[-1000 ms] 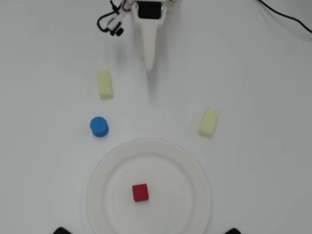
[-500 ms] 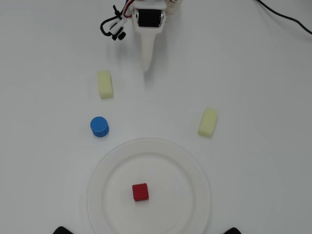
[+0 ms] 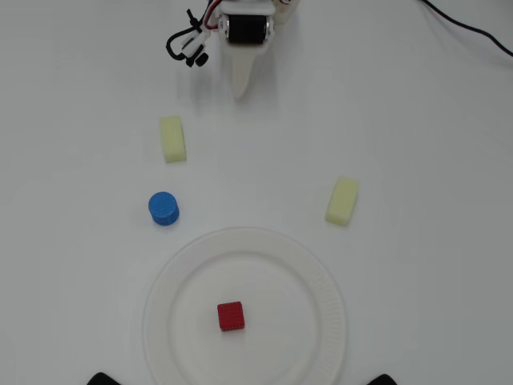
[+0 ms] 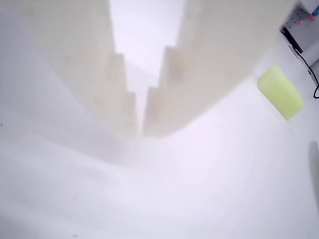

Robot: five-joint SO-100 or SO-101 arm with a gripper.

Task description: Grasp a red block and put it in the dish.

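Resting in dish [image 3: 321,277] — red block [image 3: 231,316], jaws empty.

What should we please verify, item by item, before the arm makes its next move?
1. Small red cube lies inside the large round white plate: ok.
2. Claw empty, fingertips nearly together in the wrist view: ok.
3. Claw clear of the plate, near the arm's base: ok.
4. Blue round cylinder and both pale yellow oblong blocks outside the plate: ok.
5. Cube resting flat: cannot tell.
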